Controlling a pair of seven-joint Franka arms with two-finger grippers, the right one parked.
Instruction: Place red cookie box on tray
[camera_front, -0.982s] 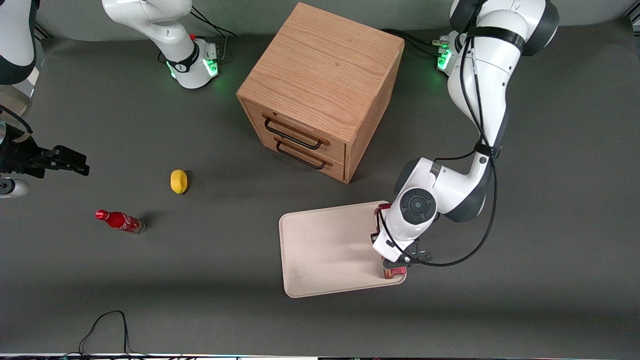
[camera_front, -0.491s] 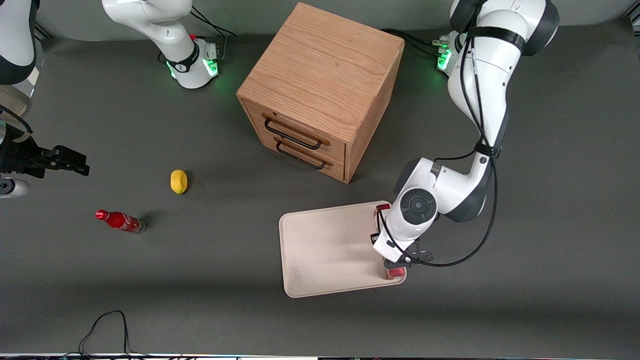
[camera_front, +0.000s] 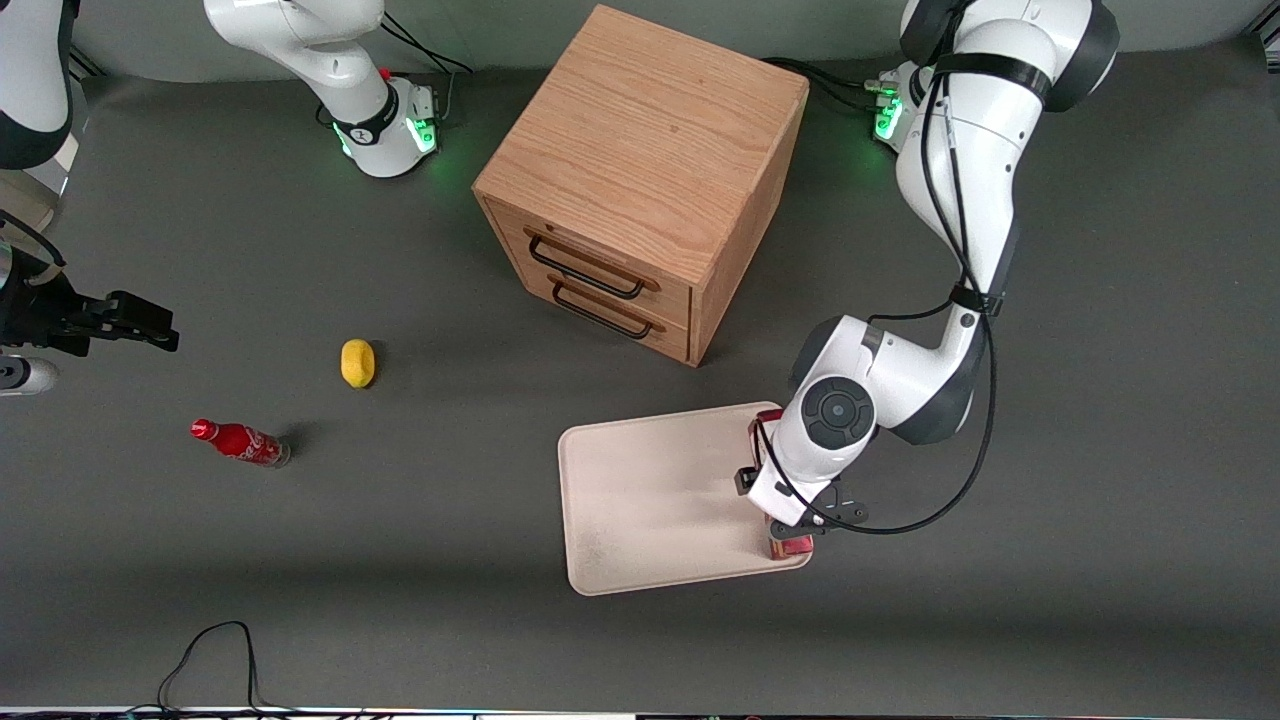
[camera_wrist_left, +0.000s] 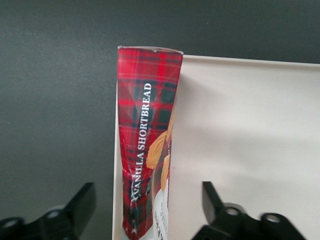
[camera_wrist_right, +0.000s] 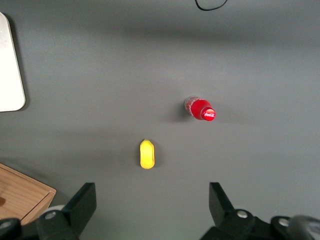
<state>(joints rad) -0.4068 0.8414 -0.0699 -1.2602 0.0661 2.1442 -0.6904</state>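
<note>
The red cookie box (camera_wrist_left: 146, 150) lies in the tray (camera_wrist_left: 240, 130) along its edge. The tool (camera_wrist_left: 147, 212) hovers above it, fingers (camera_wrist_left: 75, 207) spread apart, gripping nothing.

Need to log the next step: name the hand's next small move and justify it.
Probably lift the hand straight up. Its fingers stand open, clear of the red cookie box, which already lies along the tray edge, just inside the rim.

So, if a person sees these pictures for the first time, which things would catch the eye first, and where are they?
Probably the wooden drawer cabinet, large at the table's middle. Next, the working arm's gripper above the tray, fingers open either side of the red cookie box, which lies along the tray's edge. Toward the parked arm's end are a lemon and a cola bottle.
</note>
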